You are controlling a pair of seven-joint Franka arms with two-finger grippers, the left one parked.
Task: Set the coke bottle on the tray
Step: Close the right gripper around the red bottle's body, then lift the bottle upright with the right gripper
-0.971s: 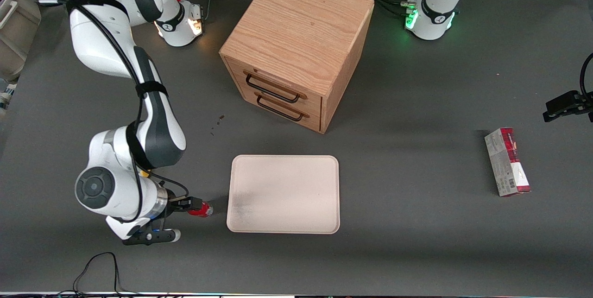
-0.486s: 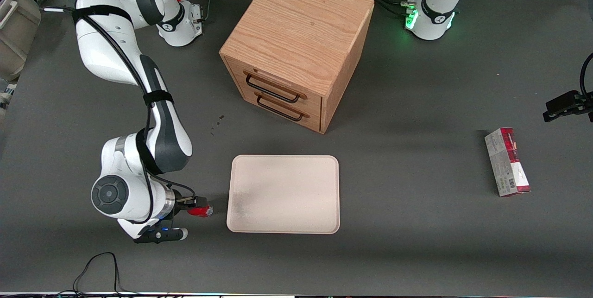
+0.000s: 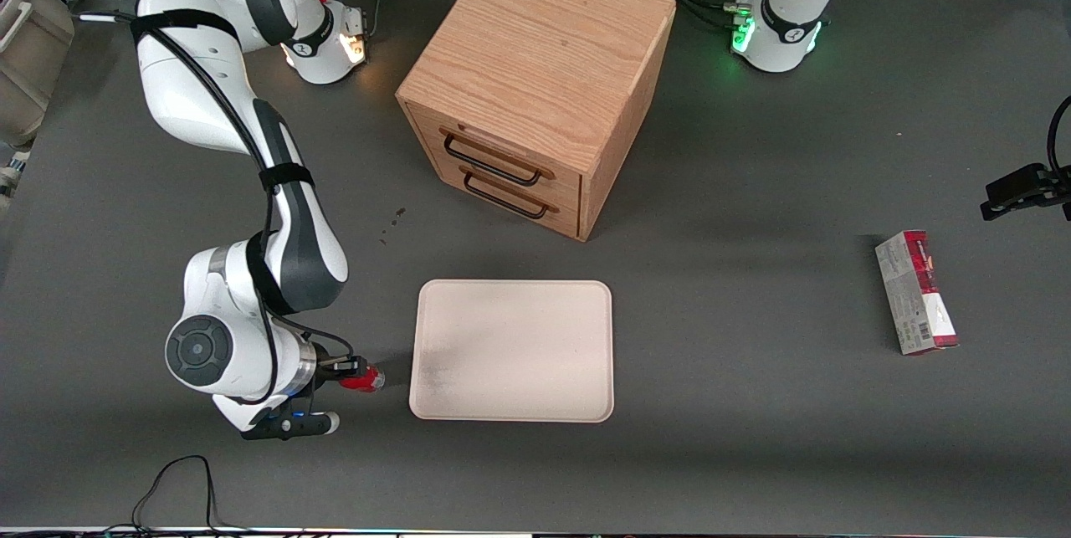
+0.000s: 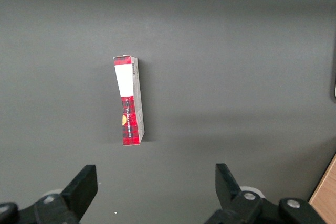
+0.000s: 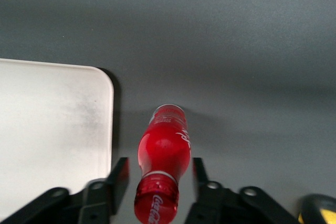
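Note:
The coke bottle (image 3: pixel 366 380), small and bright red, sits on the grey table close beside the tray's smudged corner, toward the working arm's end. In the right wrist view the bottle (image 5: pixel 164 150) has its cap end toward the camera. My right gripper (image 3: pixel 351 371) is down at the bottle. In the wrist view the gripper (image 5: pixel 159 169) is partly open, one finger (image 5: pixel 119 174) on each side of the bottle's neck with a gap on both sides. The cream-beige tray (image 3: pixel 512 350) lies flat with nothing on it; its rounded corner also shows in the wrist view (image 5: pixel 52 119).
A wooden drawer cabinet (image 3: pixel 535 86) with two shut drawers stands farther from the front camera than the tray. A red-and-grey carton (image 3: pixel 915 292) lies toward the parked arm's end and shows in the left wrist view (image 4: pixel 129 100). A black cable (image 3: pixel 176 479) loops near the table's front edge.
The right arm lowered a little in the last second and its gripper is closing. The bottle and tray have not moved.

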